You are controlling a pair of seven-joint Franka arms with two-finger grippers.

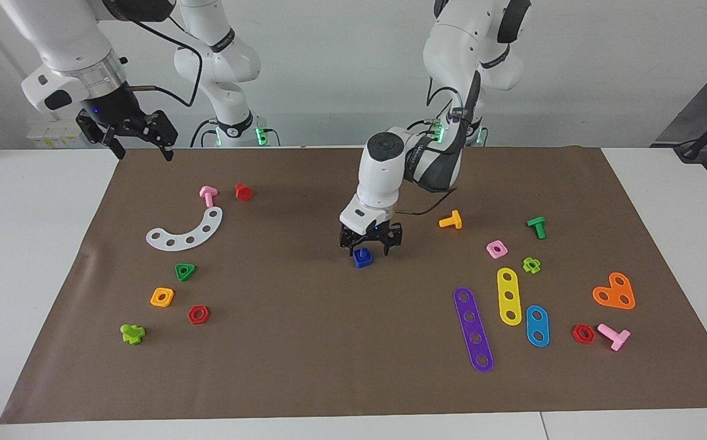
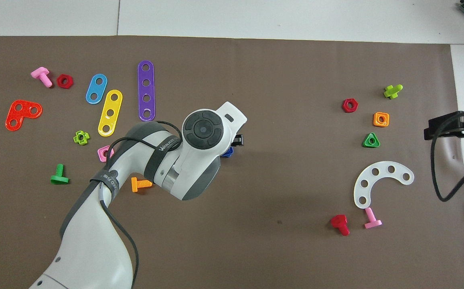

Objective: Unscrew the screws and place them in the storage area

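Dark-blue plastic screw [image 1: 362, 257], seated in a blue square nut, found mid-mat in the facing view, on the brown paper mat [image 1: 329, 366]. Bare mat on every side of it; nearest loose piece an orange plastic bolt [image 1: 451, 220], well apart toward the left arm's end. Left gripper [image 1: 369, 244] straddling the screw from above, jaws spread wide, fingertips low on either side; contact not discernible. Right gripper [image 1: 139, 150] waiting, jaws apart, raised over the mat's edge at the right arm's end. Storage area [image 1: 185, 231] marked by a white curved five-hole plastic strip, flat and smooth, with a pink bolt [image 1: 208, 195] and red bolt [image 1: 243, 192] nearer the robots.

Overhead view: screw [image 2: 228, 152] mostly hidden under the left arm's wrist, only a blue edge showing. Left gripper [image 2: 238, 140] barely protruding. Right gripper [image 2: 448, 128] at the mat's edge. Storage area [image 2: 380, 181] well apart from the screw, open mat between.
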